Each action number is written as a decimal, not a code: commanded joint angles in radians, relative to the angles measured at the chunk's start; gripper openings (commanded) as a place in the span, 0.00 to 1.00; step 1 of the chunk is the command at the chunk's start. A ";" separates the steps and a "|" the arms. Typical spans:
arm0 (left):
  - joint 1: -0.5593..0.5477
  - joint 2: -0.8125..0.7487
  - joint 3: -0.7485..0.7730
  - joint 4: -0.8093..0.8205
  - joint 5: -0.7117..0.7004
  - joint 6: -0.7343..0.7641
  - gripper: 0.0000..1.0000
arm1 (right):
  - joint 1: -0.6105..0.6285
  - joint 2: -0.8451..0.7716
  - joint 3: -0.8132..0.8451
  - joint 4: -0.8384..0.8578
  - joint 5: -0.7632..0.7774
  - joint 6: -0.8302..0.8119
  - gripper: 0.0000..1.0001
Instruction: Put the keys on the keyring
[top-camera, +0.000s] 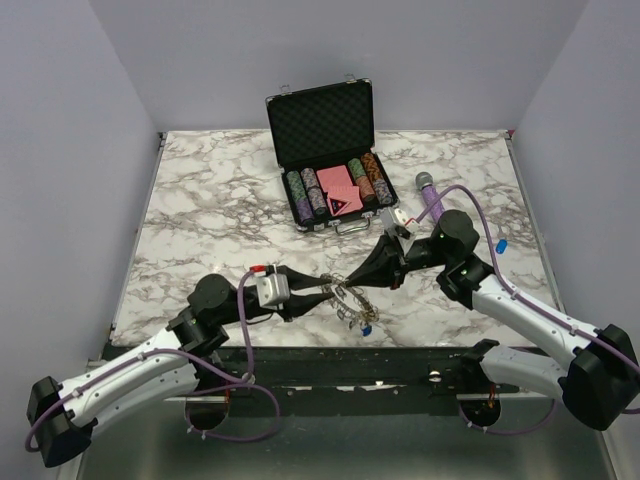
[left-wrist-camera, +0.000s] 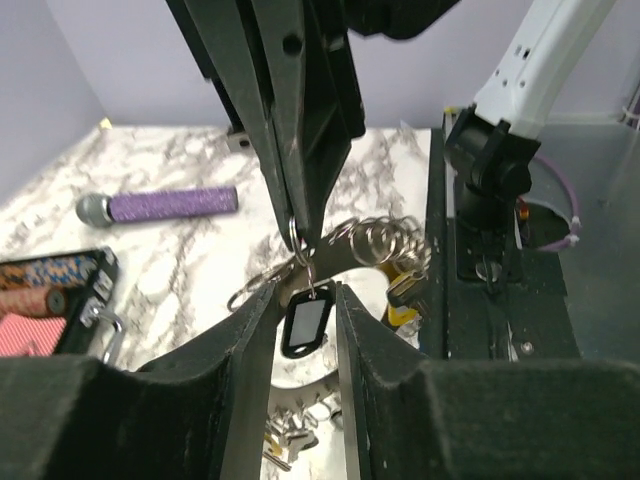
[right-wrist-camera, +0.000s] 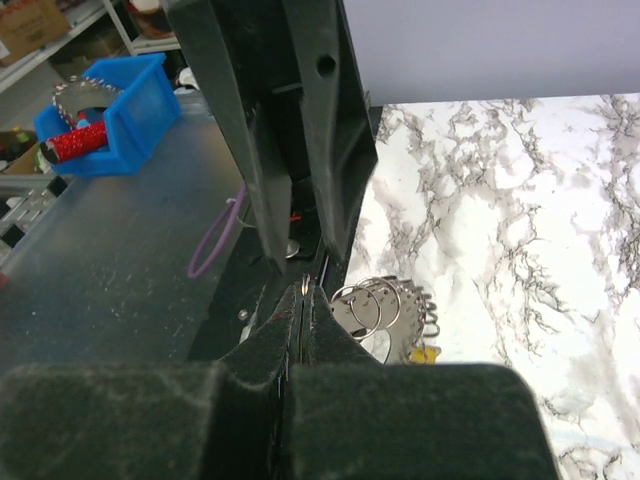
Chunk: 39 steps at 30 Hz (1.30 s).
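Chip case (top-camera: 320, 125), microphone (top-camera: 430, 198) behind keyring (top-camera: 352, 298) — apart.

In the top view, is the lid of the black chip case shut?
No, the black chip case stands open, with its lid raised upright and the rows of chips showing inside.

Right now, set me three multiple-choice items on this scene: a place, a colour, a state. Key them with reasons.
1. Where on the table is the keyring? A far left corner; B near edge, where the left gripper and right gripper meet; C far right corner.
2. The microphone handle is: A green; B orange; C purple.
3. The right gripper is: A shut on a small silver ring; B wide open; C gripping the microphone.
Key: B, it shows under the meeting fingertips; C, purple glitter in the left wrist view; A, its fingers close on the ring.
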 joint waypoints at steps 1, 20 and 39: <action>-0.003 0.066 0.036 -0.001 0.046 0.002 0.36 | 0.004 0.006 0.028 0.061 -0.054 -0.032 0.00; -0.003 0.115 0.019 0.124 0.043 -0.078 0.39 | 0.004 0.001 0.004 0.068 -0.040 -0.040 0.00; -0.003 0.186 0.030 0.197 0.081 -0.098 0.32 | 0.004 0.001 0.004 0.060 -0.050 -0.047 0.00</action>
